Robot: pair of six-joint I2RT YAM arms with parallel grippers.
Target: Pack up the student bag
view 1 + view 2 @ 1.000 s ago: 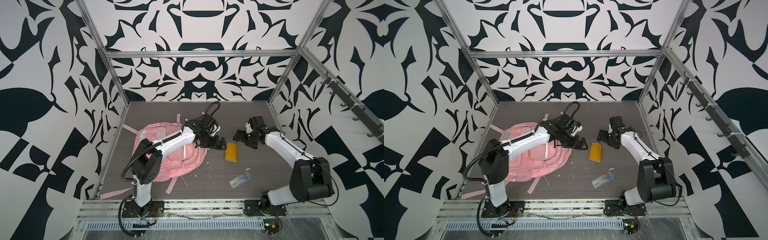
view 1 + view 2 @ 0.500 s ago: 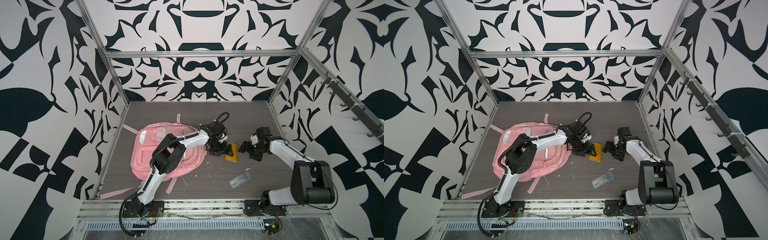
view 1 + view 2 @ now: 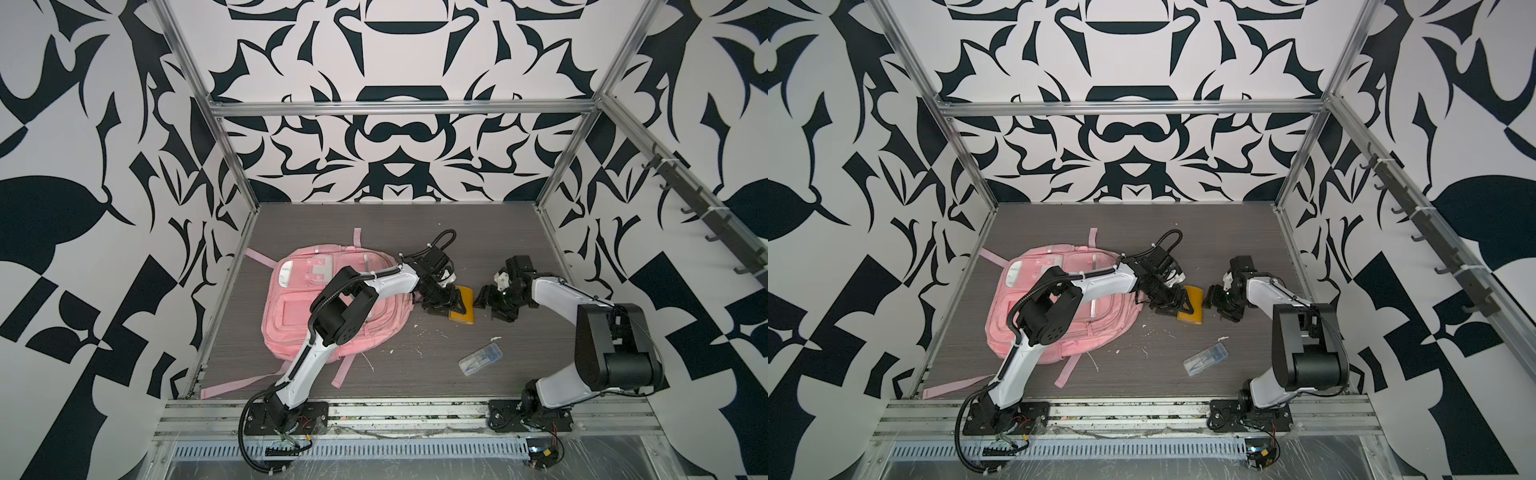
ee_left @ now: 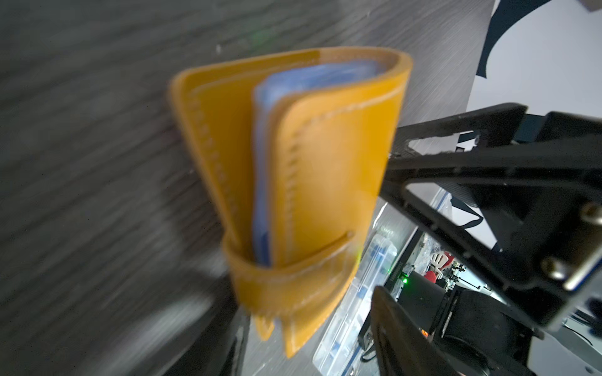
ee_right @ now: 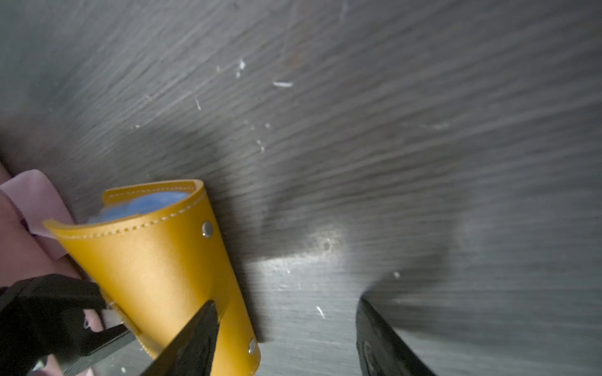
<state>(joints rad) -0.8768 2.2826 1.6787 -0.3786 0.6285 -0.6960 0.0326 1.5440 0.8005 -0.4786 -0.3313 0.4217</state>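
Left gripper [image 3: 445, 306] straddles yellow wallet [image 3: 466, 300], can't tell if pinching; right gripper [image 3: 495, 305] fingers spread just beside it, student bag [image 3: 291, 320] near

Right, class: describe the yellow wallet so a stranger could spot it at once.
Find the big pink backpack on the dark grey table. Just off its right side is the wallet, folded mustard-yellow leather with blue inside. Its only small neighbour, nearer the front, is a clear plastic case.

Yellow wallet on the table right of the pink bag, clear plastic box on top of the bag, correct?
No: the clear plastic box lies on the table, apart from the student bag, as both top views show.
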